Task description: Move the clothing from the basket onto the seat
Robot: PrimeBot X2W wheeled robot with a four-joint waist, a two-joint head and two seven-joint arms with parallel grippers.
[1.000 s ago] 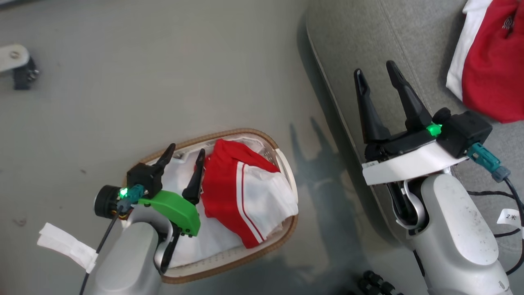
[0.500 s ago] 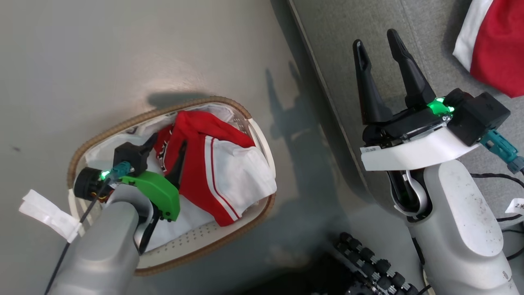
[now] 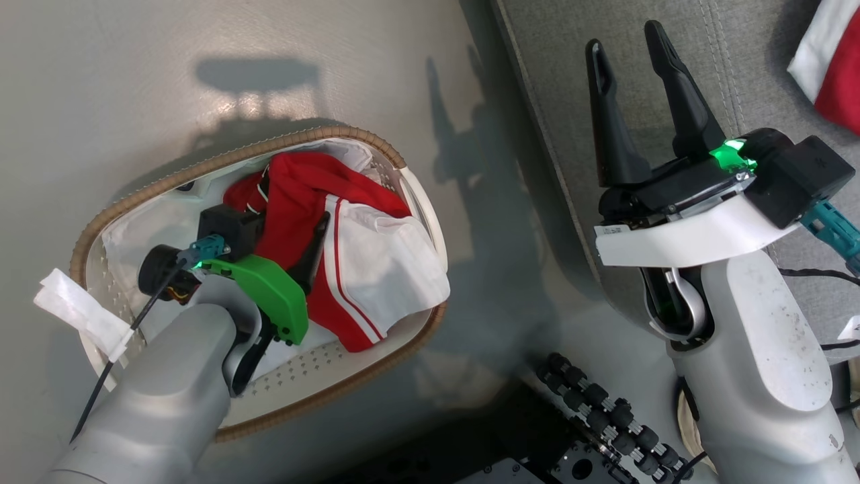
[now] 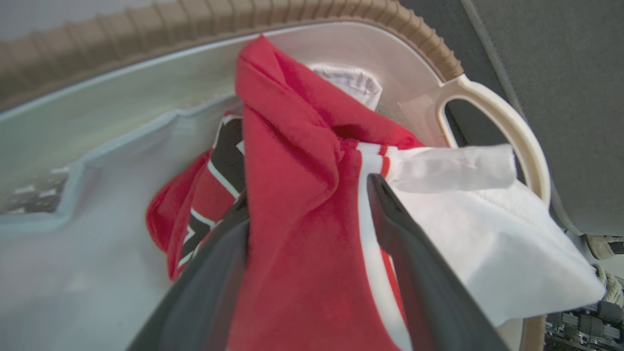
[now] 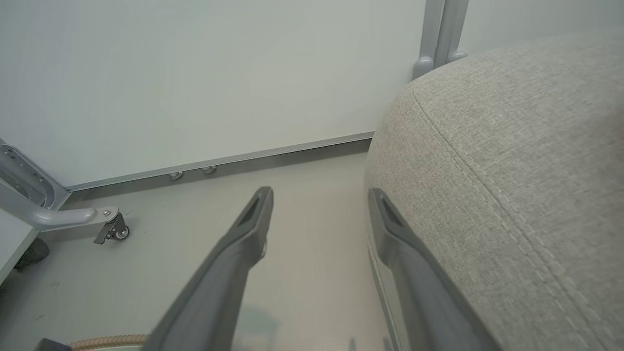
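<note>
The basket (image 3: 222,151) stands on the floor at the left, holding red-and-white clothing (image 3: 363,262). My left gripper (image 3: 292,208) is down inside it, open, with a bunched red fold of the clothing (image 4: 292,161) between its fingers (image 4: 414,253); its left finger is partly hidden by fabric. The basket's brown rim (image 4: 424,39) and white handle curve behind. My right gripper (image 3: 623,37) is open and holds nothing, hanging over the edge of the grey seat (image 3: 739,67), whose rounded corner (image 5: 512,146) lies beside the gripper (image 5: 320,192). Another red-and-white garment (image 3: 833,74) lies on the seat.
Black rollers of my base (image 3: 605,417) sit at the bottom, between basket and seat. Beyond the seat corner are a white wall (image 5: 195,73) and a metal leg with a caster (image 5: 114,229). Grey floor (image 3: 134,67) lies around the basket.
The head camera has shifted. My left gripper has pushed from the white liner into the clothing, so a red fold now sits between its fingers. The right gripper stays open by the seat.
</note>
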